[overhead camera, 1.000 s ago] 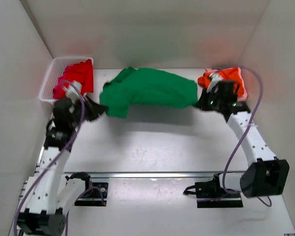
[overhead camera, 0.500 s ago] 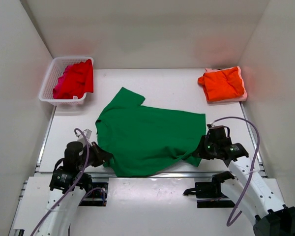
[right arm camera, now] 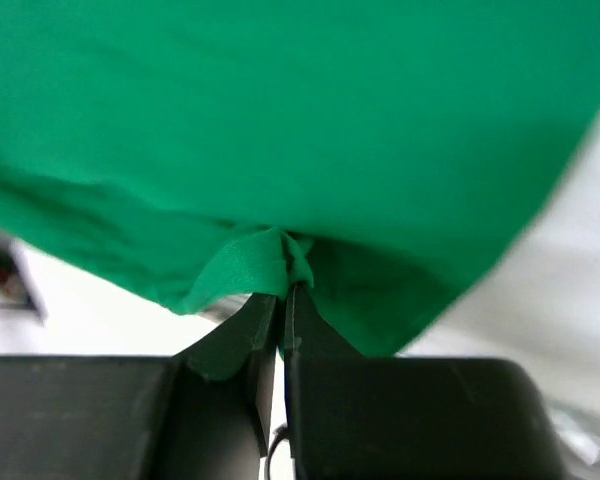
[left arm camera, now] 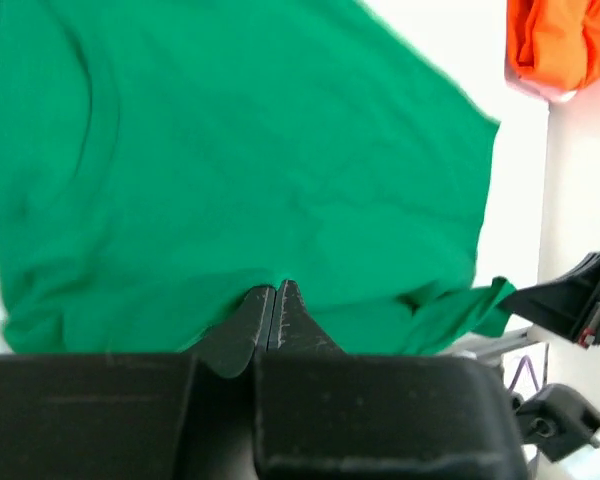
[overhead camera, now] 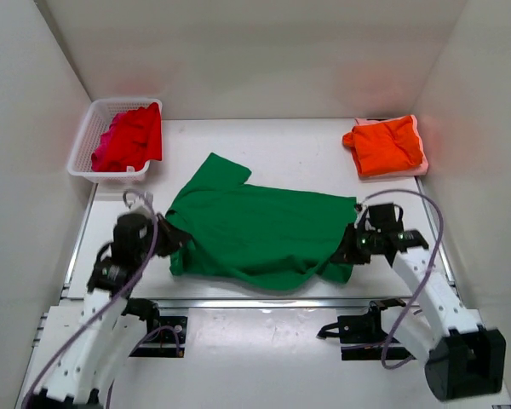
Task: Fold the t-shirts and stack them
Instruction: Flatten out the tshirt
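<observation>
A bright green t-shirt [overhead camera: 260,230] lies spread across the middle of the table. My left gripper [overhead camera: 172,239] is shut on its left hem, and in the left wrist view [left arm camera: 273,290] the jaws pinch the green cloth [left arm camera: 240,160]. My right gripper [overhead camera: 351,250] is shut on its right hem corner, and in the right wrist view [right arm camera: 282,290] a bunch of green cloth [right arm camera: 250,262] sits between the tips. A folded orange t-shirt [overhead camera: 385,145] lies at the back right. Red and magenta t-shirts [overhead camera: 129,139] are in the basket.
The white lattice basket [overhead camera: 92,123] stands at the back left corner. A folded pale pink t-shirt lies under the orange shirt. White walls enclose the table on three sides. A metal rail [overhead camera: 238,301] runs along the near edge.
Both grippers, holding the green shirt, first came from the far side to the near edge, spreading it. Since then they have moved a little back from the edge, drawing the hem with them.
</observation>
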`<state>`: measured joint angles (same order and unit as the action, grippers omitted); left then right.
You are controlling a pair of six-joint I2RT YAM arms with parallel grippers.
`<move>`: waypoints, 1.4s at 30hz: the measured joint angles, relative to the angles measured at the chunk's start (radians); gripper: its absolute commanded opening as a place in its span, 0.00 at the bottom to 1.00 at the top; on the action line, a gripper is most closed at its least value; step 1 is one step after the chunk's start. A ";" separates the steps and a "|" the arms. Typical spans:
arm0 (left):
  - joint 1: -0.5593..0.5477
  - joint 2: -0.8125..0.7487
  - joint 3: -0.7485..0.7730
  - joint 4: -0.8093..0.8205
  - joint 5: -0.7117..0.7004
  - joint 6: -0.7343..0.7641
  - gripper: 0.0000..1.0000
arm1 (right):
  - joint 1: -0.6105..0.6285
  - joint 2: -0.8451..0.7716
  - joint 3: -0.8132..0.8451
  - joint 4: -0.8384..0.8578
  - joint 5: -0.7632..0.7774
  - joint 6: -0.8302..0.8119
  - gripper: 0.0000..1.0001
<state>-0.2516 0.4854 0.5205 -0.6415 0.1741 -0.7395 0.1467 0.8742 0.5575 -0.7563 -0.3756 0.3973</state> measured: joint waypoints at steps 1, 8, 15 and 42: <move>0.019 0.077 0.061 0.015 0.006 0.020 0.00 | -0.009 0.045 0.038 -0.007 -0.024 -0.038 0.00; 0.322 0.803 0.720 0.067 0.206 0.162 0.00 | -0.061 0.534 0.657 -0.032 -0.032 -0.354 0.00; 0.294 0.893 1.178 0.008 0.178 0.247 0.00 | -0.048 0.522 0.999 -0.052 0.010 -0.535 0.01; 0.223 0.653 1.120 0.053 0.051 0.266 0.00 | -0.058 0.451 1.203 -0.079 -0.071 -0.646 0.00</move>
<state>-0.0288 1.1389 1.6409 -0.5888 0.2249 -0.4736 0.0883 1.3247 1.7607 -0.8356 -0.4469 -0.2489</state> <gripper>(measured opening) 0.017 0.020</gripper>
